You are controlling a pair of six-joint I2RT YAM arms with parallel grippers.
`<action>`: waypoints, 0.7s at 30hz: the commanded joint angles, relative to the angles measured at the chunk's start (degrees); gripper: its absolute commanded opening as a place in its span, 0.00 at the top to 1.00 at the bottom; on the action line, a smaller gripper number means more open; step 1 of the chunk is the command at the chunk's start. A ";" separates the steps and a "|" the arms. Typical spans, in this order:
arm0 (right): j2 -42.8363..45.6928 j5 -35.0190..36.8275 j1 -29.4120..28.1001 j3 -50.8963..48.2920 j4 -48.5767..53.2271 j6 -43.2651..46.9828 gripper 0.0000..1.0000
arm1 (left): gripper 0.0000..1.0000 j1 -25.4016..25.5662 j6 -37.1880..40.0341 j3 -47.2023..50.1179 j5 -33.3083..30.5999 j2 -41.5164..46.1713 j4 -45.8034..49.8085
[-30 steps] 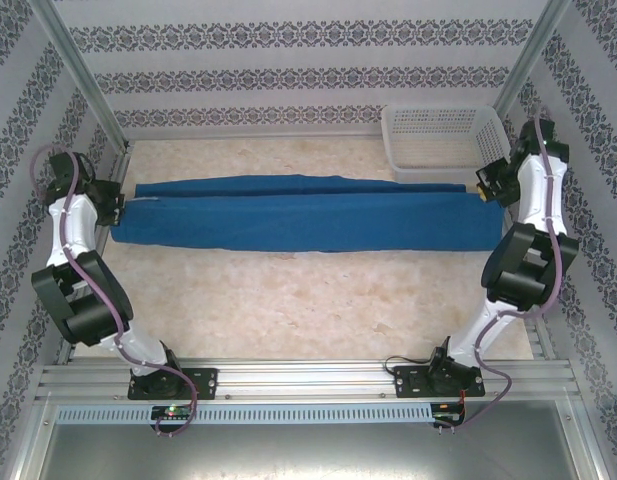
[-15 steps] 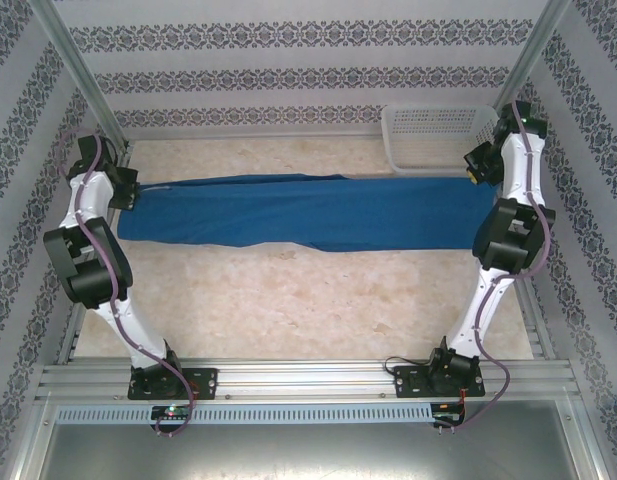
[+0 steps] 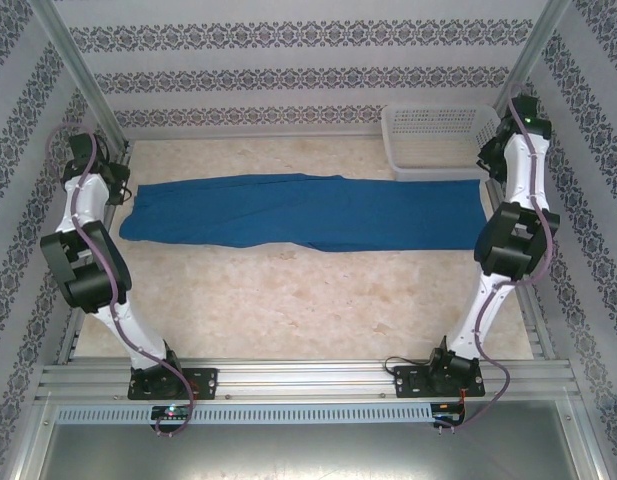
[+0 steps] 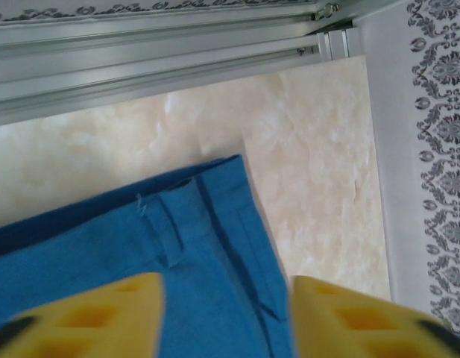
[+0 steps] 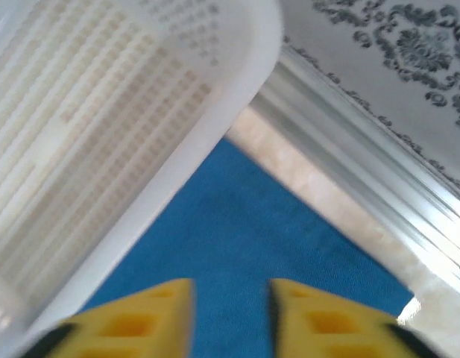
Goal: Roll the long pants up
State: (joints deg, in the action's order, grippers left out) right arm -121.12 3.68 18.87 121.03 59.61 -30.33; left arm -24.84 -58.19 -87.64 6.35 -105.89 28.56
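Long pants: the long pants (image 3: 308,212) lie flat and stretched out across the far half of the surface (image 3: 288,310), with one end at the left arm and the other end at the right arm, unrolled.
Pants, left end: the left wrist view shows the waistband corner with a belt loop (image 4: 170,224) and stitched seams, lying flat on the pale surface.
Pants, right end: the blue cloth (image 5: 252,239) runs under the near corner of the basket and ends close to the aluminium rail (image 5: 364,171).
Left end effector: the left end effector (image 4: 226,321) hovers above the waistband. Its yellow fingers (image 4: 103,317) are spread wide and grasp nothing; the cloth shows in the gap below them. From above it (image 3: 121,188) sits just at the left edge of the pants.
Right end effector: the right end effector (image 5: 230,317) is released. Its yellow fingers (image 5: 140,321) are parted by a narrow gap, with blue cloth visible beneath and nothing clamped. From above it (image 3: 486,160) hangs beside the basket's near right corner.
Basket: a white mesh basket (image 3: 435,172) stands in the far right corner of the surface; its near rim is just beside the far edge of the pants.
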 commanded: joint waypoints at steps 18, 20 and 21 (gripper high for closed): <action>-1.16 -6.57 -8.64 -20.14 -7.79 12.83 1.00 | 1.00 5.68 3.11 3.86 -0.38 -10.79 0.26; -1.58 -6.62 -9.30 -20.39 -7.87 12.83 1.00 | 1.00 5.68 2.74 3.79 -2.57 -10.75 2.78; -1.83 -6.57 -9.40 -20.79 -8.07 12.79 1.00 | 1.00 5.70 2.80 3.87 -3.98 -10.66 4.28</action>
State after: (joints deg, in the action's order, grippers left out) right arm -122.63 -2.66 10.35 99.74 51.99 -19.00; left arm -19.49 -56.10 -82.76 6.70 -116.42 27.03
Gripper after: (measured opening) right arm 0.064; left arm 0.047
